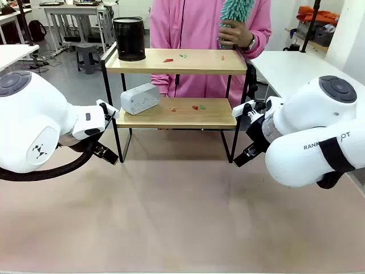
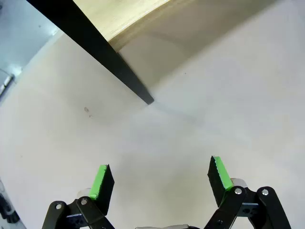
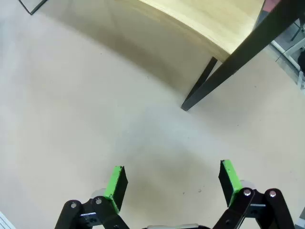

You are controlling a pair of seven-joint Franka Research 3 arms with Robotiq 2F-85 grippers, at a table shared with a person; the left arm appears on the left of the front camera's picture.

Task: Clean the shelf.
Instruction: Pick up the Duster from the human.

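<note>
The shelf (image 1: 177, 61) stands at the table's far middle, a black frame with two wooden boards. Small red and green scraps (image 1: 169, 59) lie on the top board and more scraps (image 1: 197, 107) on the lower one. A person behind it holds a teal fluffy duster (image 1: 232, 12) in one hand. My left gripper (image 2: 159, 179) is open above the tabletop, near the shelf's front left leg (image 2: 128, 81). My right gripper (image 3: 171, 183) is open as well, close to the front right leg (image 3: 200, 88). Both hold nothing.
A black mesh cylinder (image 1: 129, 38) stands on the top board's left end. A white box-shaped device (image 1: 140, 98) sits on the lower board's left. The beige tabletop (image 1: 182, 217) stretches in front of the shelf. White tables (image 1: 296, 68) flank the scene.
</note>
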